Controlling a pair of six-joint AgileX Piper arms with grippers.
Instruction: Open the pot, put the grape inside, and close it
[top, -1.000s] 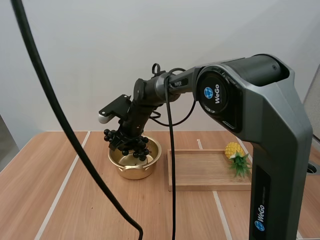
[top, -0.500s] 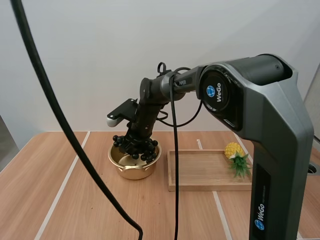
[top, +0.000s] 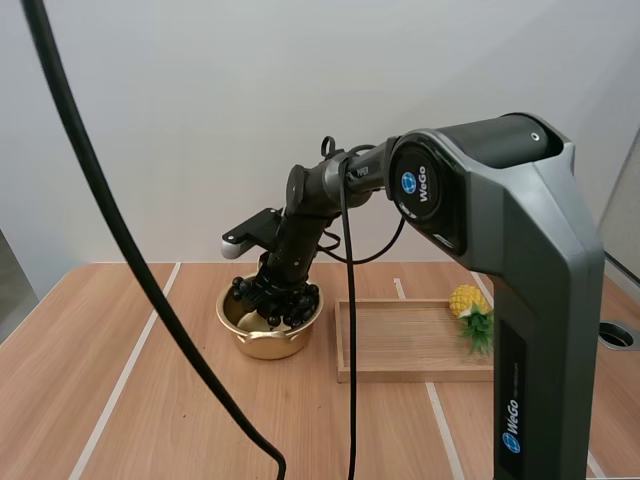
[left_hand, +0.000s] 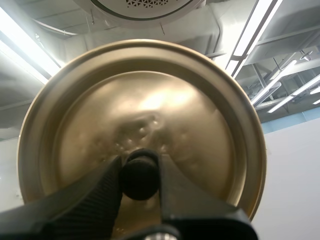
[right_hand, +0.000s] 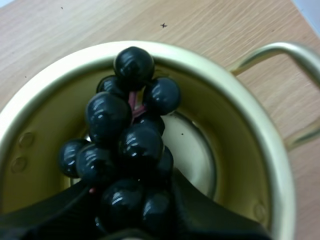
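A gold pot (top: 268, 334) stands open on the wooden table, left of the tray. My right gripper (top: 280, 292) reaches down into it, shut on a bunch of dark grapes (top: 276, 300). From the right wrist, the grapes (right_hand: 127, 150) hang inside the pot (right_hand: 245, 125) just above its bottom, pinched between my fingers (right_hand: 200, 210). My left gripper (left_hand: 140, 175) is shut on the black knob (left_hand: 140, 176) of the gold lid (left_hand: 145, 115), held up in the air with its top face toward the camera.
A wooden tray (top: 415, 345) lies to the right of the pot, with a small toy pineapple (top: 472, 312) at its right end. A pot handle (right_hand: 280, 55) sticks out over the table.
My right gripper has carried the grapes right and down, from above the pot's left rim into the pot.
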